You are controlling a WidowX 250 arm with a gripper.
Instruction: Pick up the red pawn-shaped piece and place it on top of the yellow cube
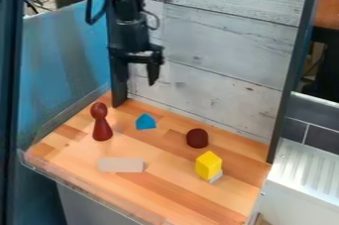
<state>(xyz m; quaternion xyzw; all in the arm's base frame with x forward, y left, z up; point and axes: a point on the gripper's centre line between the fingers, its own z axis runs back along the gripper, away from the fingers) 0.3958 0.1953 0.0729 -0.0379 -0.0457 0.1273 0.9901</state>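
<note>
The black gripper (138,76) hangs open above the back left of the wooden tabletop (162,189), with nothing between its fingers. Below it, apart from it, lies a small blue block (145,122). To the left stands a dark red figure (101,129) with a round head and a wider base. A dark maroon rounded block (197,139) is right of the blue one. Nearer the front right, a yellow block (208,165) sits on or against a small grey-white piece (217,176), partly hidden by it. A flat whitish rectangular block (120,164) lies at the front left.
Whitewashed boards (218,45) rise behind the tabletop, and a blue panel (63,70) bounds its left side. Dark posts stand at the back corners. A low clear rim (86,188) runs along the front edge. A white ridged surface (301,184) lies to the right.
</note>
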